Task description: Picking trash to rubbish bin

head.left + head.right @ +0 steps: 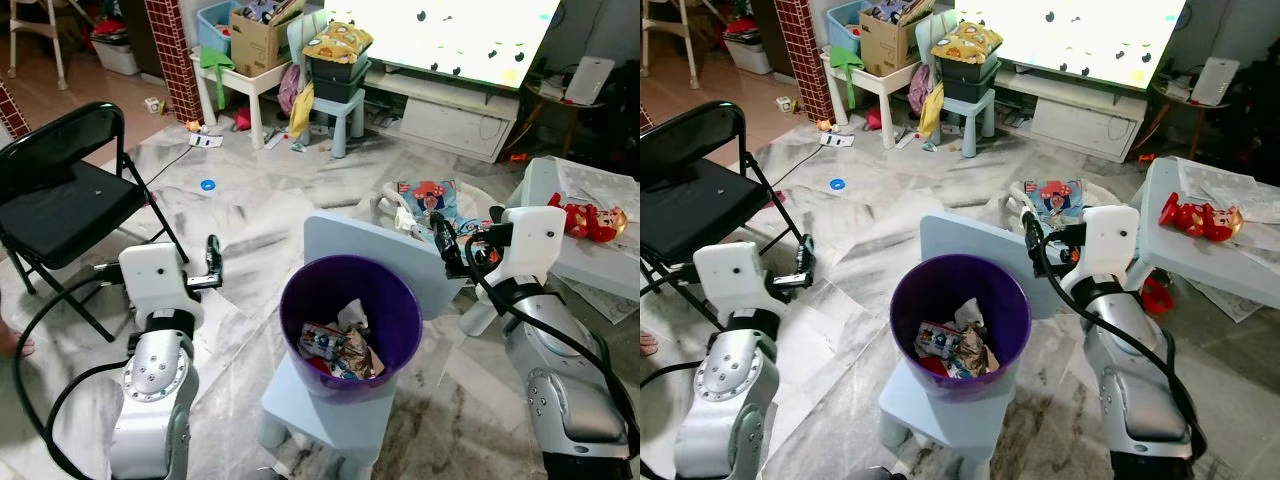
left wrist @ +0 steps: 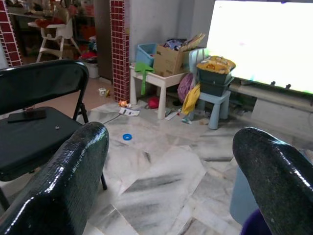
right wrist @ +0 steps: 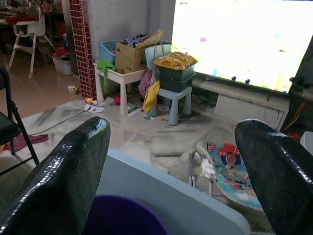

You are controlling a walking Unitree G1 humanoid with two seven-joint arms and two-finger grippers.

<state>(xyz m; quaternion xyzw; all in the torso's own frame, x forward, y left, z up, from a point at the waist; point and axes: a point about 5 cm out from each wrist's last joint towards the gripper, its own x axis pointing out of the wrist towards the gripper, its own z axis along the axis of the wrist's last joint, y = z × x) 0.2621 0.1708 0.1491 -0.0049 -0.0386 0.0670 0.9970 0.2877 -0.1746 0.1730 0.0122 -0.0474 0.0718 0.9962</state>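
Trash [image 1: 338,348] lies inside the purple bin [image 1: 392,300] at frame centre; left hand [image 1: 212,262] and right hand [image 1: 442,240] flank it, both spread wide and empty.

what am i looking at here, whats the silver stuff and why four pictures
The silver parts are a humanoid robot's two arms. Two pictures come from cameras in its head, looking down; the other two come from cameras on its wrists, looking along each arm's black fingers. The left gripper and right gripper are both open and hold nothing. Between them a purple rubbish bin stands on a small pale blue chair; crumpled trash lies inside it. A black folding chair stands to the robot's left, and a red toy lies on a pale table to its right.
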